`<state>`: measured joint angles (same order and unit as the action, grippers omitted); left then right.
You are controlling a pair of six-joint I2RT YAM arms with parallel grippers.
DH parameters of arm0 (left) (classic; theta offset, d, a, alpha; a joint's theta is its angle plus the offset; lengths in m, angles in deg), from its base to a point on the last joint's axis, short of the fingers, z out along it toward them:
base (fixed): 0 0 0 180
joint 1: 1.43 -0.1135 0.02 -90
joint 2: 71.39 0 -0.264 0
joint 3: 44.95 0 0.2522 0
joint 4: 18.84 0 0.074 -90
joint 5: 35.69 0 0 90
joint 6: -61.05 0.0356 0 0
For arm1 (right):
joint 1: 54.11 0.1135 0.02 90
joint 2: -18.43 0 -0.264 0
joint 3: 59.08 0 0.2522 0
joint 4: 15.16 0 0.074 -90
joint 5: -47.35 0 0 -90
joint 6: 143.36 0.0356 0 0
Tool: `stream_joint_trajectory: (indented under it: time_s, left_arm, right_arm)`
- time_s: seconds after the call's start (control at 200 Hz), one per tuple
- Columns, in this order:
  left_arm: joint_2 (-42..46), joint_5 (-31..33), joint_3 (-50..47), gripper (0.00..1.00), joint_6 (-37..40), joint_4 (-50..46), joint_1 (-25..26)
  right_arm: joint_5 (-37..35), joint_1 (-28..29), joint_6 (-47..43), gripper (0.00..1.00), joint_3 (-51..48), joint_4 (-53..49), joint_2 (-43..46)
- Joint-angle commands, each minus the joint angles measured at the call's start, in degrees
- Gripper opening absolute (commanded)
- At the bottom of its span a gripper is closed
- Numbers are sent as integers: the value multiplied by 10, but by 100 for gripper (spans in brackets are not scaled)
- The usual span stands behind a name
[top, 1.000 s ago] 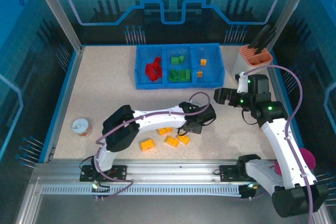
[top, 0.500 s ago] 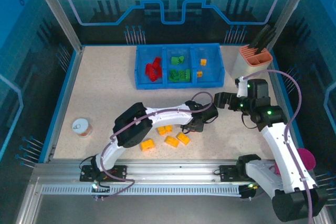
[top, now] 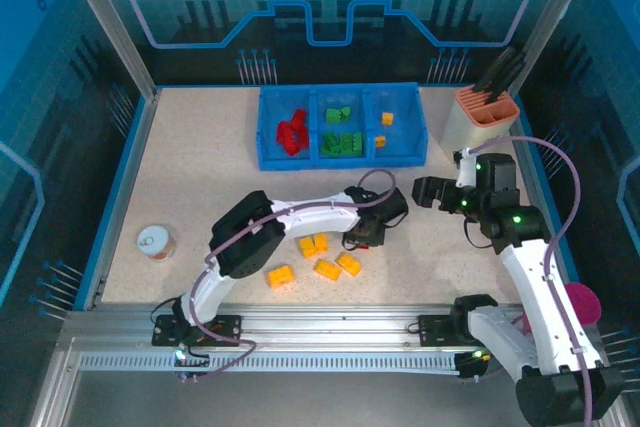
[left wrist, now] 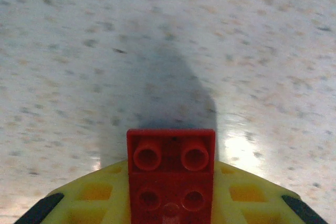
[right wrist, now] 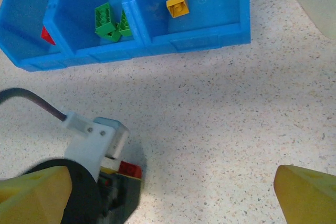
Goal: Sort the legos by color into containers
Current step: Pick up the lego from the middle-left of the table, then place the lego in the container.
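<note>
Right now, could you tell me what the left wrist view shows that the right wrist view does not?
Left wrist view: a close look at the studs of the red lego, clamped in the left hand. Right wrist view: the blue tray, with green legos in its middle compartment and yellow legos in the right one, plus the right hand standing open. Shared: that red lego at the left hand's tip, and the speckled table.
</note>
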<state>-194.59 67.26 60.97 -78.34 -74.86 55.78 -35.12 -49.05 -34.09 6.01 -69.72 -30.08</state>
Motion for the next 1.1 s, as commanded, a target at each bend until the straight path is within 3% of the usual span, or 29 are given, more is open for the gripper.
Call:
stream_joint_trajectory:
  time_s: [0.0,0.235,0.39,0.58,0.876,1.096]
  left_arm:
    - [63,8,-20,20,23,-21,-47]
    - [152,35,43,19,124,-40,-156]
    - [136,32,107,19,184,-34,-249]
    - [63,15,200,18,204,-5,-343]
    - [-141,-35,435,18,207,-52,-404]
    - [-182,-52,443,23,188,-39,-418]
  right_arm:
    - [1,-9,-2,100,-23,-24,20]
    - [62,24,35,100,-81,4,8]
    - [6,140,25,100,-78,22,-24]
    - [-36,250,-20,100,-60,37,-100]
    - [-145,386,-74,99,-17,35,-240]
    - [-142,416,-95,98,-12,85,-326]
